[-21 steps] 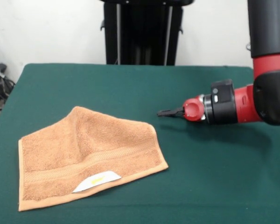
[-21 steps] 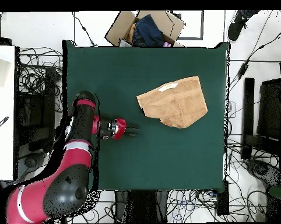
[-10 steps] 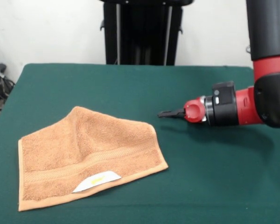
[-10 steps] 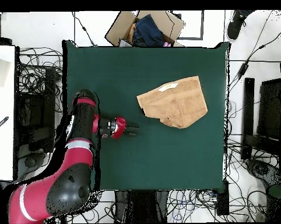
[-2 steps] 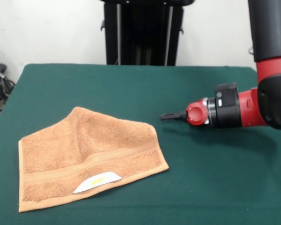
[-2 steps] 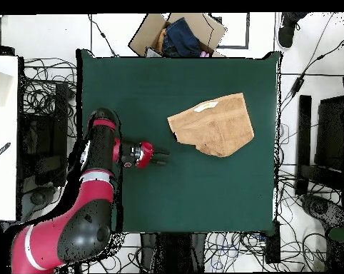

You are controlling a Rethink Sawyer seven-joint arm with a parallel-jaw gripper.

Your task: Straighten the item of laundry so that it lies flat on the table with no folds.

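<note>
The item of laundry, an orange-tan terry towel, lies on the green table at the front left. Its far part is folded over, and a raised crease runs down the middle. A woven band and a white label with a yellow mark sit near its front edge. In the overhead view the towel lies right of the table's centre. My gripper points sideways at the towel's right corner from a short gap, low over the table and touching nothing. From above, the gripper is left of the towel.
The red and black arm reaches in from the right side. An open cardboard box with dark cloth in it stands off the table's top edge in the overhead view. Cables and equipment lie around the table.
The gripper has drifted very slightly away from the towel and a little lower. The towel has not moved.
</note>
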